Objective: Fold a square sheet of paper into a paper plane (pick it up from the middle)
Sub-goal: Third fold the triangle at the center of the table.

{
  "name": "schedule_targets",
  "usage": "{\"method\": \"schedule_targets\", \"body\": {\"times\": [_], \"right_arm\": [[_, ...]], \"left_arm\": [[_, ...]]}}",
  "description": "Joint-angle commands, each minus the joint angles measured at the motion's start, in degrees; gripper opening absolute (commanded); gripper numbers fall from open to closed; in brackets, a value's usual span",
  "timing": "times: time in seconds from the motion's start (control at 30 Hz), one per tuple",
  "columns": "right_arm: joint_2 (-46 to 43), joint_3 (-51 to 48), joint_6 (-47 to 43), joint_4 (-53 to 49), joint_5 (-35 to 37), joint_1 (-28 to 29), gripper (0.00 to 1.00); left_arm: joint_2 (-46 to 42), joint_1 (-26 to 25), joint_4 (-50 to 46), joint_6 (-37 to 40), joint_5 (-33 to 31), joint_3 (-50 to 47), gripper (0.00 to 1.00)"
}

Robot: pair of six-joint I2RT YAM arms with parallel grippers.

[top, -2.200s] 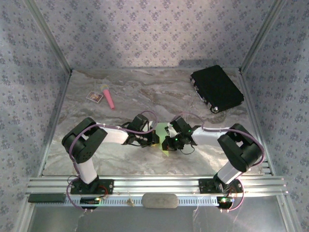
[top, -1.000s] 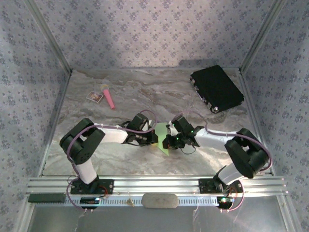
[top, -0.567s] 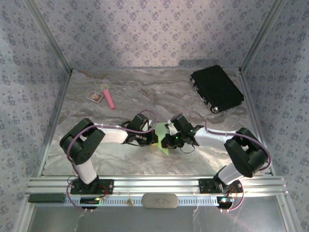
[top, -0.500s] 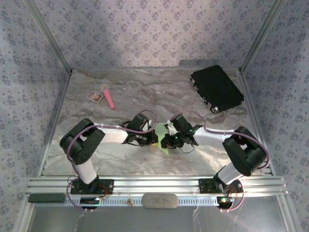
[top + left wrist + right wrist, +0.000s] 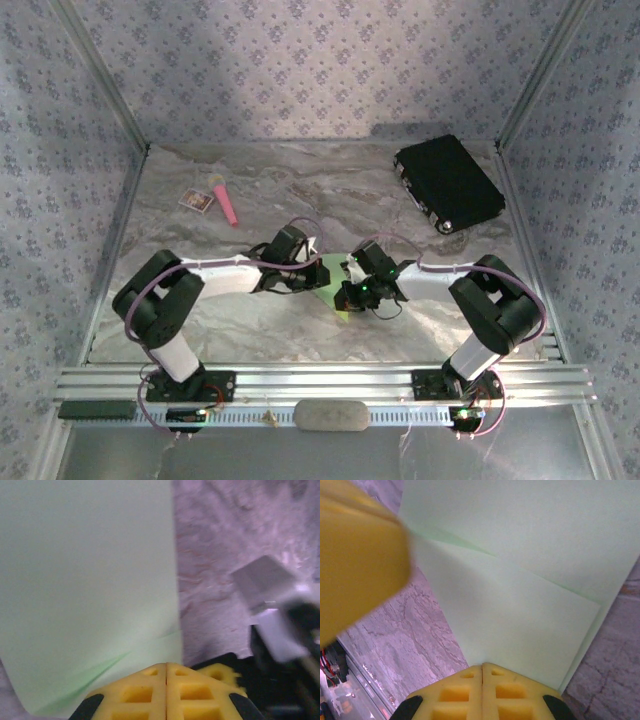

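Note:
The square sheet of paper (image 5: 328, 273), lime-green and folded into layers, lies mid-table between both grippers. My left gripper (image 5: 308, 280) is shut. In the left wrist view its tips (image 5: 166, 666) rest at the near right corner of the paper (image 5: 90, 580), where faint creases spread out. My right gripper (image 5: 347, 295) is shut too, and its tips (image 5: 482, 667) sit on the paper's (image 5: 530, 580) near edge. I cannot tell whether either pinches the sheet. The right gripper's fingertip (image 5: 220, 672) shows just beside the left tips. A blurred left finger (image 5: 355, 555) is at upper left.
A black case (image 5: 448, 183) lies at the back right. A pink stick with a yellow tip (image 5: 226, 202) and a small white card (image 5: 196, 201) lie at the back left. The aluminium rail (image 5: 320, 383) runs along the near edge. Patterned walls close three sides.
The left arm's elbow has swung down and left, and its gripper has shifted slightly toward the back. The right elbow has moved in a little. The paper stays between the tips.

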Motion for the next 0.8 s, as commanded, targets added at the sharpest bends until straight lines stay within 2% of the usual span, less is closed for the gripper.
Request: {"method": "schedule_targets", "body": {"times": [0.0,0.33,0.5,0.77], "right_arm": [[2.1,-1.7,0.36,-3.02,3.13,0.46,0.0],[1.57,-1.97,0.41,-2.66,3.07,0.44,0.0],[1.75,-2.4,0.38,-2.93,3.61,0.2,0.0],[2.25,-2.93,0.35,-2.59,3.63,0.04,0.0]], "left_arm": [[-2.51,-1.09,-1.75,0.01,-1.24,0.07,0.07],[2.98,-2.26,2.55,-0.88,-1.48,-3.28,0.04],[4.45,0.09,1.78,0.85,-2.87,-3.54,0.04],[4.93,5.05,2.43,3.9,-1.39,-4.64,0.04]]}}
